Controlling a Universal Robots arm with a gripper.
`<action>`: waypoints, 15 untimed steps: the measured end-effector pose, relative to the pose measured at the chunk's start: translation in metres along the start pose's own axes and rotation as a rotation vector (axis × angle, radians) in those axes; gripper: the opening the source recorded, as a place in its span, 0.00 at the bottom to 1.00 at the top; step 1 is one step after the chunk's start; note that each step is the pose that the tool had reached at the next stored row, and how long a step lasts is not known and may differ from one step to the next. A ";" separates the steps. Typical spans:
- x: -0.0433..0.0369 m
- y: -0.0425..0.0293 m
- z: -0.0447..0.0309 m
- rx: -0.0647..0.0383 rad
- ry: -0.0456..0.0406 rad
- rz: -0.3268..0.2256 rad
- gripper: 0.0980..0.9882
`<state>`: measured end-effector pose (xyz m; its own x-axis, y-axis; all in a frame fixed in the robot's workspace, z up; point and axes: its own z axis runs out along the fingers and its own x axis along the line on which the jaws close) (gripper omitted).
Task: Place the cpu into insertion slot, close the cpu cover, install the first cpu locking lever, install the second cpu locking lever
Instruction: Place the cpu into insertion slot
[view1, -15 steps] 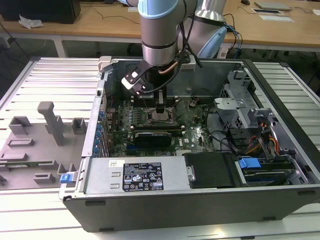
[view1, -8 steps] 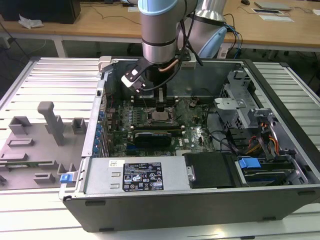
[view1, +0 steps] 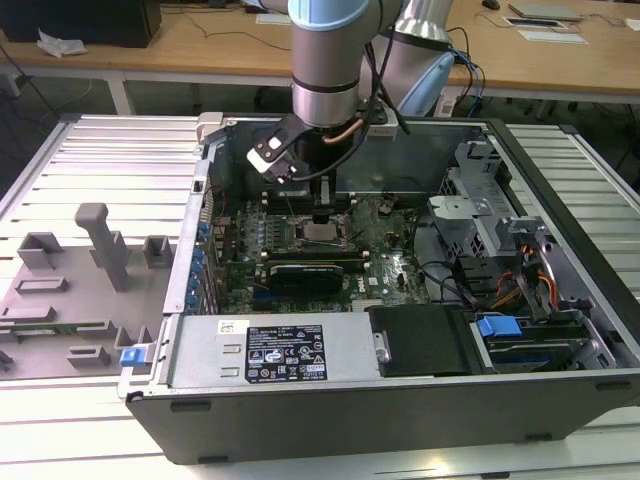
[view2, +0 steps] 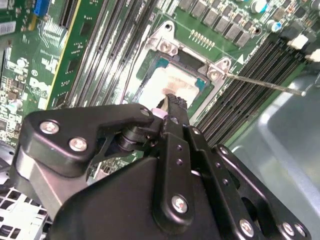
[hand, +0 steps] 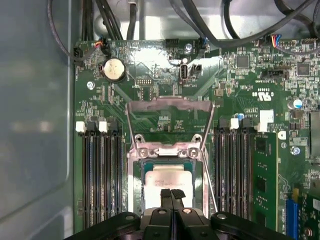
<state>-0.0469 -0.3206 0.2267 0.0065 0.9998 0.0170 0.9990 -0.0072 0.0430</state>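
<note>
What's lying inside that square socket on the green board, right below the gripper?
The cpu, silver top up, sits in the socket. The cpu cover stands open. The gripper covers part of it; the contacts beneath cannot be seen.

Beyond the pincer (view1: 322, 215), a long pale wooden desk (view1: 200, 50) on white legs crosses the back, with papers (view1: 552, 35) lying toward the exterior view's right. Below, a ribbed silver table (view1: 110, 160) – unevenly lit – carries grey fixtures (view1: 100, 245) well off toward the exterior view's left.
</note>
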 end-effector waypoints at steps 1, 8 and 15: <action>0.0000 0.0003 0.0000 0.000 0.0001 0.000 0.01; 0.0003 0.0009 -0.0129 0.000 0.0000 0.000 0.01; 0.0005 0.0015 -0.0266 0.000 0.0000 0.000 0.01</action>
<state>-0.0466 -0.3205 0.2533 0.0066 0.9998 0.0170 0.9990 -0.0073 0.0430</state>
